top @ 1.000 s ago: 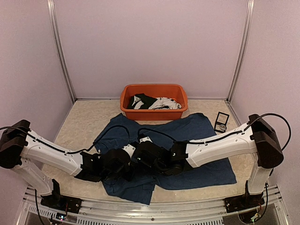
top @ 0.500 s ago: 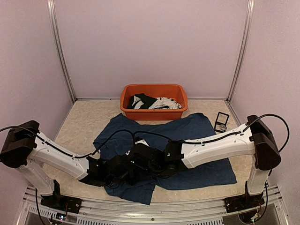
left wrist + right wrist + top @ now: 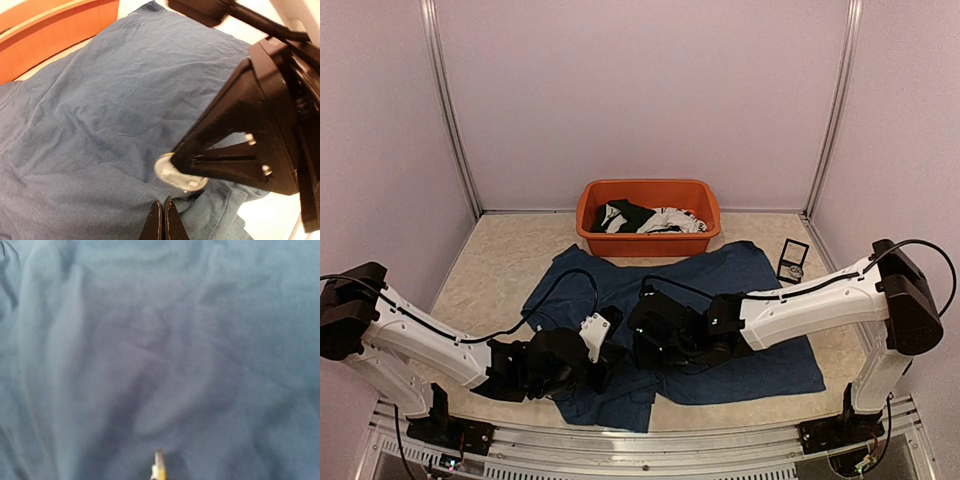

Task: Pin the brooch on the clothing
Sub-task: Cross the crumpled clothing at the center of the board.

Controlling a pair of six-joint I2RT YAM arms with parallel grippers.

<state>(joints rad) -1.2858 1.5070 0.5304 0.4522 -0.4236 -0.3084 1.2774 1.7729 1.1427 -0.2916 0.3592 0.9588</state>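
The navy-blue T-shirt (image 3: pixel 750 300) lies spread on the table in front of the orange tub. Both grippers meet over its near left part. My right gripper (image 3: pixel 642 335) is shut on the round silver brooch (image 3: pixel 175 176) and holds it edge-down against the fabric (image 3: pixel 100 100). In the left wrist view the right gripper (image 3: pixel 176 161) shows as a black wedge over the brooch. My left gripper (image 3: pixel 163 204) is shut, its tips at a fold of the shirt just below the brooch. The right wrist view shows blurred shirt (image 3: pixel 175 340) and a sliver of the brooch (image 3: pixel 158 469).
The orange tub (image 3: pixel 650 243) with black and white garments stands at the back; its wall also shows in the left wrist view (image 3: pixel 50 35). A small open black-rimmed case (image 3: pixel 792 260) lies at the right, past the shirt. Beige table (image 3: pixel 490 265) borders the shirt.
My right gripper has moved a little to the right with the brooch. My left arm has risen a little and its gripper has followed to the right, staying beside the right one.
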